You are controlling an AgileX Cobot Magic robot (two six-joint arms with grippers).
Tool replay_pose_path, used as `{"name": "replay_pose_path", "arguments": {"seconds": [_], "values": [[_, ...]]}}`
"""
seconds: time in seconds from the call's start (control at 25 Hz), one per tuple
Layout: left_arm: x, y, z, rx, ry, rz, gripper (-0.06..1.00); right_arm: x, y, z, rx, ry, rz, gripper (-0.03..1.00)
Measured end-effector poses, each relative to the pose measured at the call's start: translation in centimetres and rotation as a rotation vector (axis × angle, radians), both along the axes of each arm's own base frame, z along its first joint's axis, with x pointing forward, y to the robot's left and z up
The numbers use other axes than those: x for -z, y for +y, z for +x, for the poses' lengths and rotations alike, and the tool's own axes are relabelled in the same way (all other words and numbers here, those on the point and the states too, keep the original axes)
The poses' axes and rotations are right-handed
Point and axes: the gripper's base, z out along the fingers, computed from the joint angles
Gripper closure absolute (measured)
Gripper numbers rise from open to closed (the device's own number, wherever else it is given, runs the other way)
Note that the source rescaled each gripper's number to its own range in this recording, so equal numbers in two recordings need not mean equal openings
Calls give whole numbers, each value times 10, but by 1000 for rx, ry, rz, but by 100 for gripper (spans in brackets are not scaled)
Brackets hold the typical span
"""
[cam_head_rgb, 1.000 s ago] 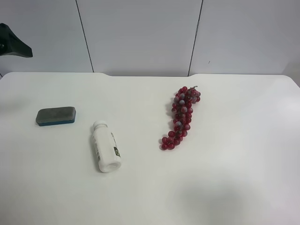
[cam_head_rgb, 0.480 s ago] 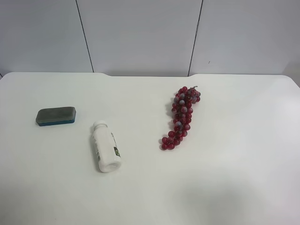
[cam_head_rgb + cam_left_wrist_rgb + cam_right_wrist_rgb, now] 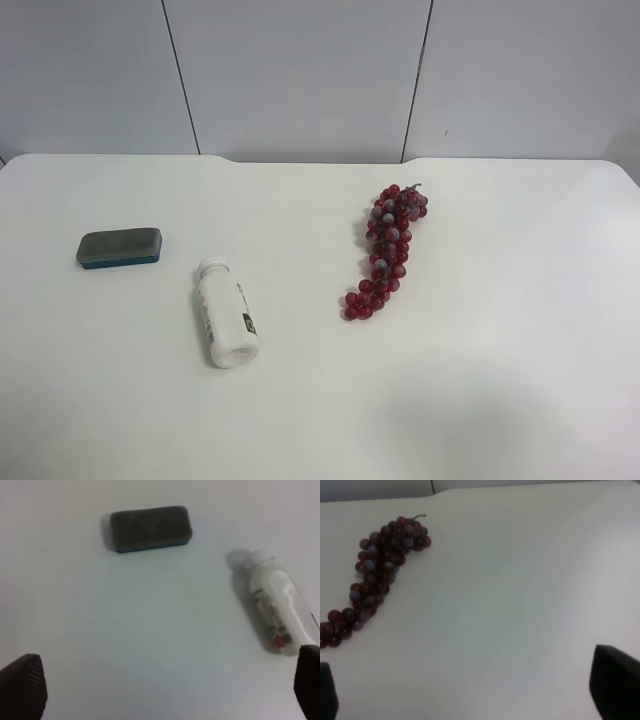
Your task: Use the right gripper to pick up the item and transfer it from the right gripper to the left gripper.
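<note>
Both sets of fingers spread and empty; item [image 3: 150, 528] lies flat on the surface ahead of my left fingers [image 3: 160, 682], nowhere near my right fingers [image 3: 470, 690], so the long cross-reach risks clipping the bottle [image 3: 274, 609].

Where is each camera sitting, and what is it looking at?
Exterior high: sits up high, looks down on the table and back wall; no robot parts show.
Right wrist: on the right arm, looks at the grapes; right gripper fingertips at the edges, open.
Left wrist: on the left arm, looks at the item and white bottle; left gripper open.
Shared: the high view shows all three things too.
</note>
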Motion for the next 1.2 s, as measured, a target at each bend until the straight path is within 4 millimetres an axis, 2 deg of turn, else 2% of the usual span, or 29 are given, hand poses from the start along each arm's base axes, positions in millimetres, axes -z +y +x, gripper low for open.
{"name": "replay_pose_path", "arguments": {"seconds": [0.2, 0.64, 1.0, 1.2], "values": [[-1, -6, -28, 40, -54, 43, -6, 0, 0, 0, 0, 0, 0, -2], [54, -8, -75, 56, -90, 88, -6, 0, 0, 0, 0, 0, 0, -2], [77, -9, -102, 40, -253, 105, -6, 0, 0, 0, 0, 0, 0, -2], [86, -9, -110, 33, -312, 114, -6, 0, 0, 0, 0, 0, 0, -2]]}}
